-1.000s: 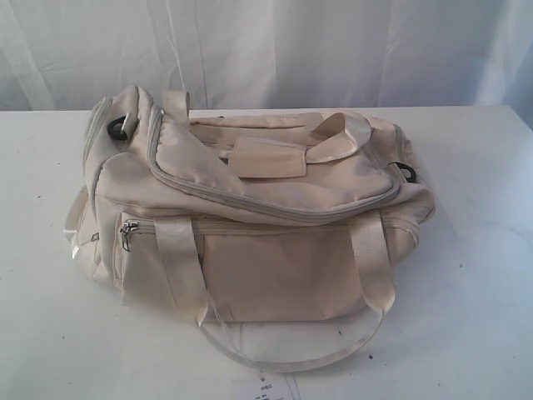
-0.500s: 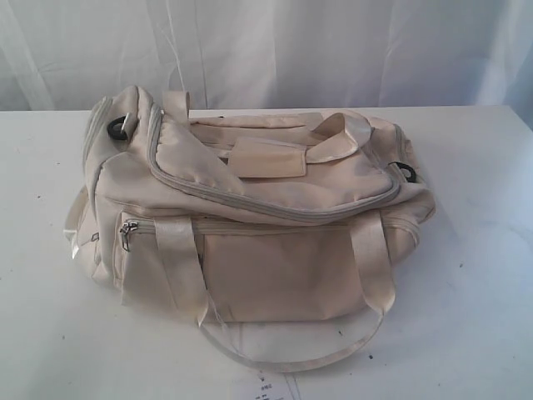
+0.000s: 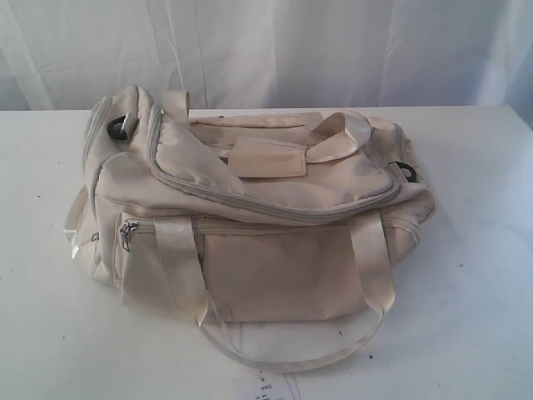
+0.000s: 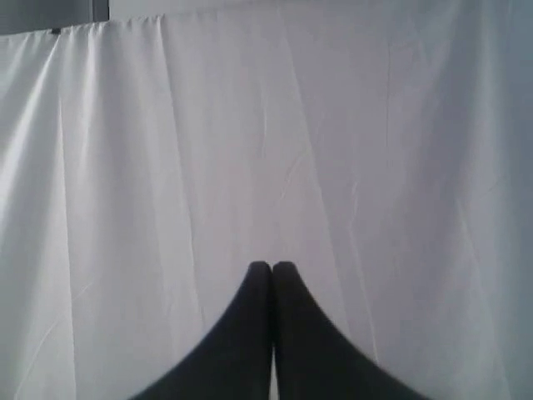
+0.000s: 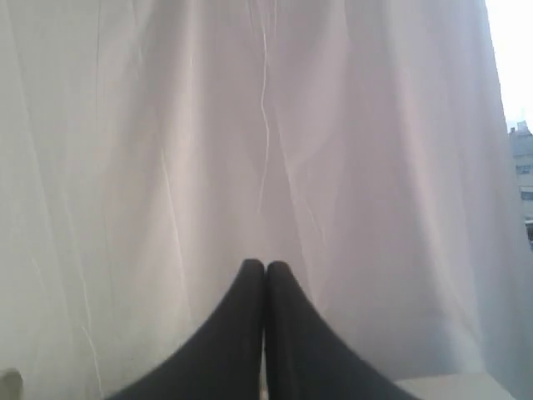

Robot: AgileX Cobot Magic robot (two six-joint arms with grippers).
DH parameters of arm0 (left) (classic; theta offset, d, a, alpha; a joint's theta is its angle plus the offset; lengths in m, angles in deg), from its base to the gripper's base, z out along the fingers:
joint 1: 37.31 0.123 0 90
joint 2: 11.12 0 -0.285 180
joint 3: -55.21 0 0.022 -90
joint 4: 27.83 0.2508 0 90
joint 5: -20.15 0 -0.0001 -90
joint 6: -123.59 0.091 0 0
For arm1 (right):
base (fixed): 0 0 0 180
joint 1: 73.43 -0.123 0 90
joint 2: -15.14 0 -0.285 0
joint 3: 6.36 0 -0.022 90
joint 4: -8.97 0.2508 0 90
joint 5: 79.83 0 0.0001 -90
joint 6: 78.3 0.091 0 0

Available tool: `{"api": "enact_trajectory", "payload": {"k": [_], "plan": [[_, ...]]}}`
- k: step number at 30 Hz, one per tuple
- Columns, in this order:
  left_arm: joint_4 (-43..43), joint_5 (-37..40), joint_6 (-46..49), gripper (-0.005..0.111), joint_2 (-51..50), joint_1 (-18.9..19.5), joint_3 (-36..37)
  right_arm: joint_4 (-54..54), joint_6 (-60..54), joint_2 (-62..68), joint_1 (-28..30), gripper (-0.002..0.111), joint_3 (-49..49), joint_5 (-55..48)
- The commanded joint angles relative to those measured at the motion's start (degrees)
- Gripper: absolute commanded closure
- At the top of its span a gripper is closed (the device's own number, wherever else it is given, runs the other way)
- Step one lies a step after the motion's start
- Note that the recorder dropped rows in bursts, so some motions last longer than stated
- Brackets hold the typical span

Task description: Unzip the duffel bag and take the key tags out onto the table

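Observation:
The cream-beige duffel bag (image 3: pixel 250 217) lies zipped on the white table (image 3: pixel 475 275) in the exterior view. Its long grey top zipper (image 3: pixel 275 204) runs closed, and a metal pull (image 3: pixel 127 236) hangs at the front left pocket. The key tags are hidden. Neither arm shows in the exterior view. My left gripper (image 4: pixel 271 267) is shut, black fingers pressed together, facing a white curtain. My right gripper (image 5: pixel 265 265) is shut the same way, holding nothing.
A white curtain (image 3: pixel 333 50) hangs behind the table. A satin strap (image 3: pixel 291 354) loops onto the table in front of the bag, with a paper slip (image 3: pixel 271 388) at the front edge. A window strip (image 5: pixel 518 125) shows in the right wrist view.

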Motion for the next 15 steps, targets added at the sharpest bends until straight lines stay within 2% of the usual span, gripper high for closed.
{"api": "enact_trajectory", "payload": {"k": [1,3,6,9,11,12,13,15], "plan": [[-1.1,9.6,-0.3,0.107,-2.7,0.1,-7.1,3.3,6.9,-0.3,0.3,0.108,-1.3,0.4],[-0.1,12.5,-0.3,0.107,-6.5,0.1,-11.0,5.0,8.0,1.1,0.3,0.108,-5.1,-9.5],[4.4,20.0,-0.3,0.107,-13.4,0.1,-17.3,5.7,8.0,7.3,0.3,0.108,-10.9,-17.6],[5.7,38.8,-0.3,0.107,-22.0,0.1,-26.2,5.6,6.0,15.9,0.1,0.108,-18.3,-26.8],[5.2,53.4,-0.3,0.107,-29.3,0.1,-32.9,5.7,1.3,22.6,0.0,0.108,-24.0,-34.3],[3.8,58.3,-0.3,0.107,-32.3,-0.3,-36.2,6.8,-1.9,26.5,0.0,0.108,-27.4,-38.7],[1.3,63.8,1.3,0.107,-36.0,-1.0,-39.3,8.1,-5.8,30.5,-0.3,0.108,-30.8,-43.1],[-7.5,73.9,12.7,0.107,-43.0,-3.0,-45.2,13.0,-14.4,38.4,-0.5,0.108,-37.5,-51.7]]}}
